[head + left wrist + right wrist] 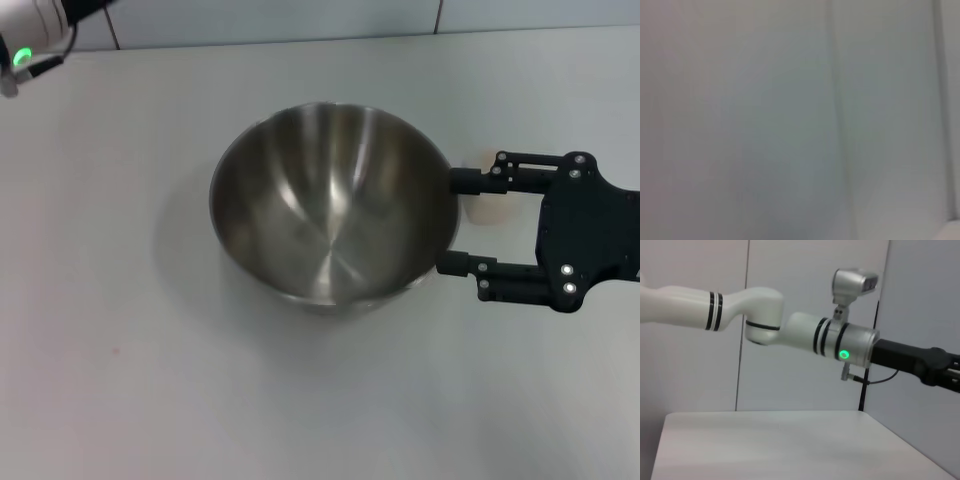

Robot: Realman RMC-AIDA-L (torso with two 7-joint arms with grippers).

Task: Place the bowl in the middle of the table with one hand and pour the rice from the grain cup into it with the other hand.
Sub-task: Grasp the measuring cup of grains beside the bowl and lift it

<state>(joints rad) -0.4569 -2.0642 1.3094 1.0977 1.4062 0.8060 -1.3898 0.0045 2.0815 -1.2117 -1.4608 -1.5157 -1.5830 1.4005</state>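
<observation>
The steel bowl (335,215) stands upright on the white table (120,380), near its middle, and nothing shows inside it. My right gripper (450,222) is open just right of the bowl, both fingertips raised above its right rim. A faint pale, see-through shape that looks like the grain cup (487,208) sits on the table below those fingers, partly under the far one. I cannot make out the rice as grains. My left arm (25,35) is raised at the far left corner. The right wrist view shows its dark gripper (940,370) cut off by the frame edge.
A tiled wall (300,20) runs along the table's far edge. In the right wrist view the left arm (805,335) stretches high above the tabletop (780,445). The left wrist view holds only a blurred grey wall (790,120).
</observation>
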